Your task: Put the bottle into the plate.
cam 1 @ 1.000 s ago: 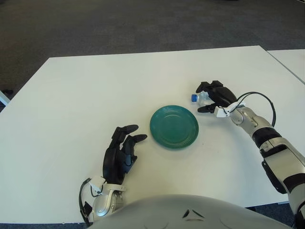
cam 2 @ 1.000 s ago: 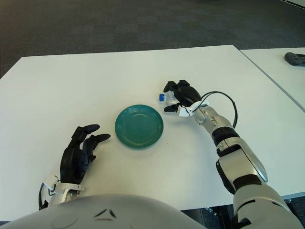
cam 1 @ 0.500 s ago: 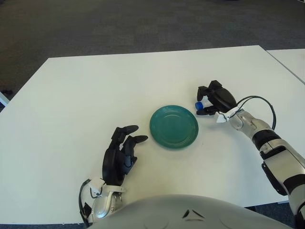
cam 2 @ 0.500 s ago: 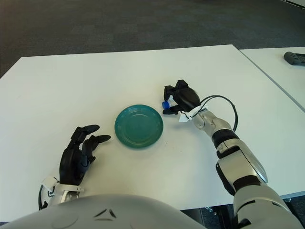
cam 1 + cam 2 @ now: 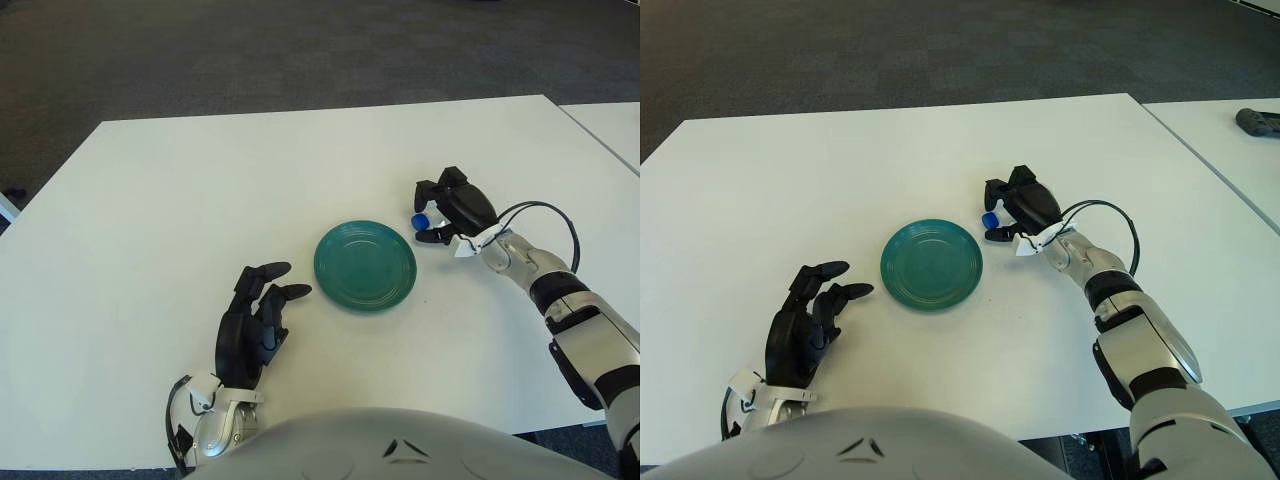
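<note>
Right hand (image 5: 452,208) right of centre, fingers wrapped round bottle (image 5: 420,220), blue cap and part of clear body visible; plate (image 5: 365,265) adjacent. Left hand (image 5: 255,320) lower left, fingers relaxed. Risk: bottle rolling off plate on release.

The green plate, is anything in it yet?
Empty. The green plate shows only bare glaze; the bottle is beside its right rim, gripped in the right robot hand.
</note>
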Robot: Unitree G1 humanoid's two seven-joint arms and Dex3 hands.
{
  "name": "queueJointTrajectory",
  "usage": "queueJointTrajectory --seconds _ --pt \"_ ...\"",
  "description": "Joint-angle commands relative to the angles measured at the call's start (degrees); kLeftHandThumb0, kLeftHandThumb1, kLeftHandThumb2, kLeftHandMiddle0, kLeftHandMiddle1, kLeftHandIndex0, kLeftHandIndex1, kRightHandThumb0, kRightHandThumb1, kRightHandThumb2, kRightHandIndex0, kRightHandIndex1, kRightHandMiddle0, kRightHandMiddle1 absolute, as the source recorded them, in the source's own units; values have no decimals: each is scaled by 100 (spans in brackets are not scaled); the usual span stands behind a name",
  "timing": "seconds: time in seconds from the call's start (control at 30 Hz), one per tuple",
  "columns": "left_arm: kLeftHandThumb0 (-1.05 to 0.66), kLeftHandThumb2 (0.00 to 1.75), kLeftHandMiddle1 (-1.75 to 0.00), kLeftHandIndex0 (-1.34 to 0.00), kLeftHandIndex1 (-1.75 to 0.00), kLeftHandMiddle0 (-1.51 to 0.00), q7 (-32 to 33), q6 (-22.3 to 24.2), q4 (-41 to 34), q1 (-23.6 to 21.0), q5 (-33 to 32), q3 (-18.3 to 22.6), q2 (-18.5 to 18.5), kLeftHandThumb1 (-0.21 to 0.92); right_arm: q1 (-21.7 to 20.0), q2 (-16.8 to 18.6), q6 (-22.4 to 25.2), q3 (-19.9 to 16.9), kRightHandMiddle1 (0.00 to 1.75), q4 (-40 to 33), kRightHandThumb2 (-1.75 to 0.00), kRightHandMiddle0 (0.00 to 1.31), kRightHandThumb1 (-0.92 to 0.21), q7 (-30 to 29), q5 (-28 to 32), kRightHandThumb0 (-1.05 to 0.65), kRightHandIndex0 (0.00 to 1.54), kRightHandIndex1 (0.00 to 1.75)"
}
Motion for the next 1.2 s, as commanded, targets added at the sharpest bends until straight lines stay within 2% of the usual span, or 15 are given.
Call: queueJointTrajectory --seconds 0.0,0.17,0.43,0.7,0.87,1.17 --pt "-81 61 -102 -35 -117 -69 3 -38 27 -48 -30 17 16 92 39 -34 -68 -82 175 -154 -131 103 -29 22 71 -19 127 175" --pt "-81 63 -105 -36 -118 -69 -22 -125 80 -88 -42 42 25 92 34 -59 -85 -70 175 -269 -135 106 -27 -39 4 -18 130 175" --pt "-83 62 -105 -35 -118 -67 64 11 69 -80 -19 100 27 92 107 -111 -210 -172 175 -514 -137 107 -27 15 103 -16 131 175" --pt "-84 63 -109 -34 -119 -65 -23 -86 120 -124 -61 117 52 92 233 -59 -337 -392 175 -782 -137 108 -26 -49 204 -15 131 175" --pt "-84 62 -110 -33 -119 -64 25 106 79 -136 -96 139 67 92 325 -71 -399 -529 175 -1011 -139 109 -24 -12 273 -14 131 175" --pt "-85 63 -112 -33 -119 -63 -23 45 158 -211 -73 180 83 92 467 -158 -386 -765 175 -1505 -140 109 -24 117 344 -16 131 175"
